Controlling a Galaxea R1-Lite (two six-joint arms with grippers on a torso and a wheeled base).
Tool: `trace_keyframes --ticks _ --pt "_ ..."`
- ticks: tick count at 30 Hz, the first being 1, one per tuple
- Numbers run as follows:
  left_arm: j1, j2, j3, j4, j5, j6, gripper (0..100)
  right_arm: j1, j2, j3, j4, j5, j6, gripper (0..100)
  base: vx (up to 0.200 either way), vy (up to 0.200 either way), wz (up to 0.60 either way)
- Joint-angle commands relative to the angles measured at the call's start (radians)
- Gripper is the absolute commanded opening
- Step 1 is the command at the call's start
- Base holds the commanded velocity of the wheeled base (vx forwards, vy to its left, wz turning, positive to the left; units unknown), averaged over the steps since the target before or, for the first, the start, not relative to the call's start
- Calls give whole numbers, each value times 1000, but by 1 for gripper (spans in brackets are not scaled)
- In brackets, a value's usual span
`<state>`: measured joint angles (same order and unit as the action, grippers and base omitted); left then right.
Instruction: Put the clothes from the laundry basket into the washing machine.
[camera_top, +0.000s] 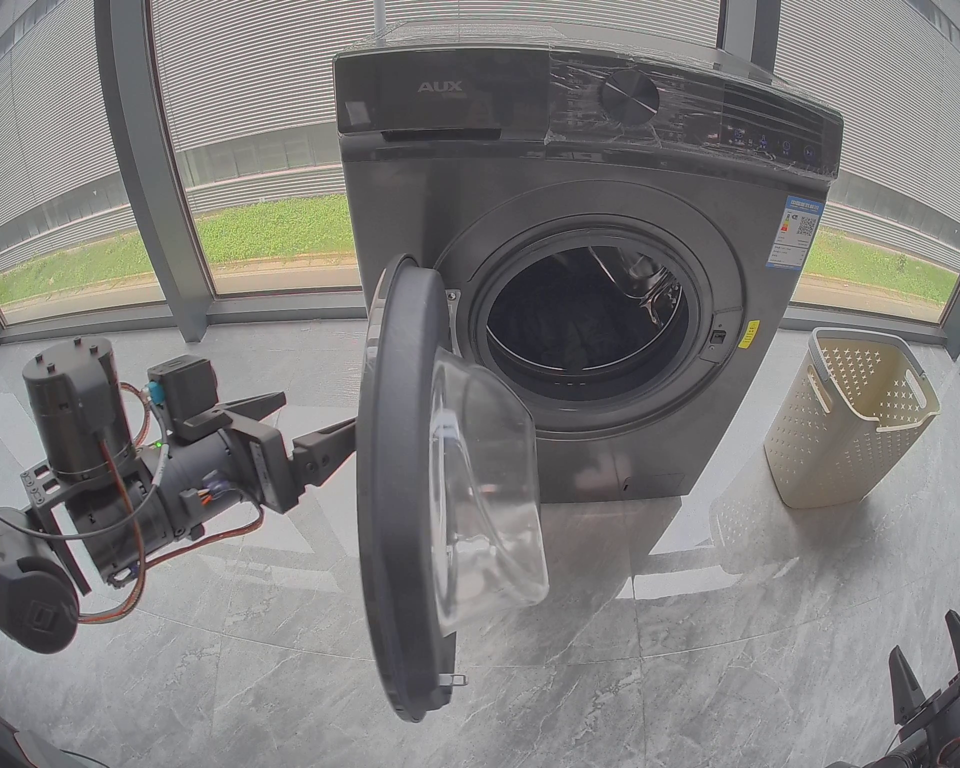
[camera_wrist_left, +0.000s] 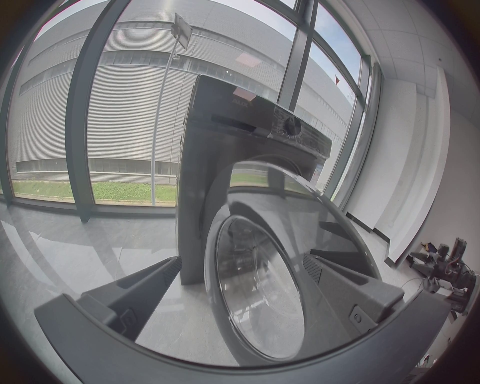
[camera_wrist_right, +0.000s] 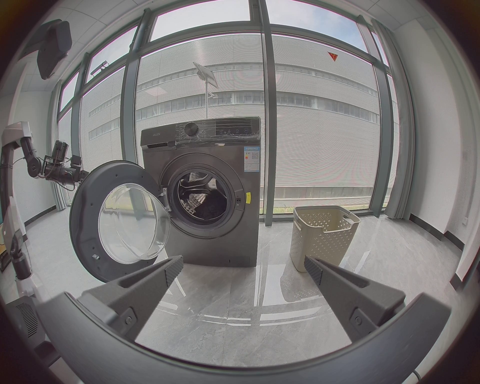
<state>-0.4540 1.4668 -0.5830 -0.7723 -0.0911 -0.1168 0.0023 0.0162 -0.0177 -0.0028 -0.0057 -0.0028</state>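
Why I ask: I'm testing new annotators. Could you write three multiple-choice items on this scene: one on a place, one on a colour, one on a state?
1. Where does the laundry basket stand relative to the washing machine? A) on top of it B) on the floor, at the robot's right of it C) behind it
2. What colour is the laundry basket? A) cream B) red C) blue
3. How is the washing machine's door? A) shut B) swung open C) lying flat on the floor
Key: 1 B, it stands on the floor right of the machine; 2 A, its perforated walls are cream; 3 B, the door juts out on its hinge, leaving the drum exposed.
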Motion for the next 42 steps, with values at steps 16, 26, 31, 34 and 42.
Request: trace_keyframes --ticks 16,26,31,34,42 --pt "-121 313 -247 -145 74 -122 100 1 -16 18 0 0 0 100 0 0 0" --pt "-124 504 -472 -148 100 -124 100 1 -16 18 0 0 0 100 0 0 0" --pt "-124 590 -584 -142 113 -124 100 1 -16 18 0 0 0 100 0 0 0" --pt "-124 610 -620 -131 113 -126 100 1 -16 18 0 0 0 100 0 0 0" --pt "-123 592 -583 -128 154 -144 100 1 -16 18 0 0 0 100 0 0 0"
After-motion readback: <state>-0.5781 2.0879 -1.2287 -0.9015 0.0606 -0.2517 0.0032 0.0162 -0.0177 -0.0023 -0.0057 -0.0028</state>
